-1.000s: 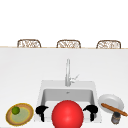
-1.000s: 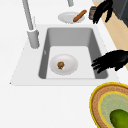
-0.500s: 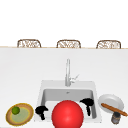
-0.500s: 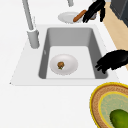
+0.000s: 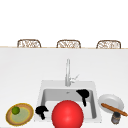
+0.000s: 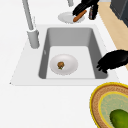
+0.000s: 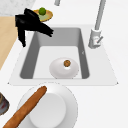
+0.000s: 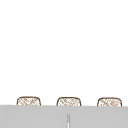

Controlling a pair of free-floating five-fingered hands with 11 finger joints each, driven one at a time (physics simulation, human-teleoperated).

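Right hand (image 5: pixel 83 95) over sink (image 5: pixel 93 85), right part, fingers loose and pointing down, holding nothing. Left hand (image 5: pixel 41 110) at sink's front-left edge, fingers relaxed, empty. In basin: white bowl (image 6: pixel 63 64) with small brown lump (image 6: pixel 60 65). Right counter: plate (image 5: pixel 111 101) with baguette (image 5: pixel 114 109).

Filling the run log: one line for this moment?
left hand: open, sink's front-left | right hand: open, over sink | bowl in basin

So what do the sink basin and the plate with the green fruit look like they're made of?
The sink basin looks like matte grey metal or composite, evenly shaded without glints. The plate holding the lime appears woven or ceramic, judging by its yellow-brown ringed rim; hard to say.
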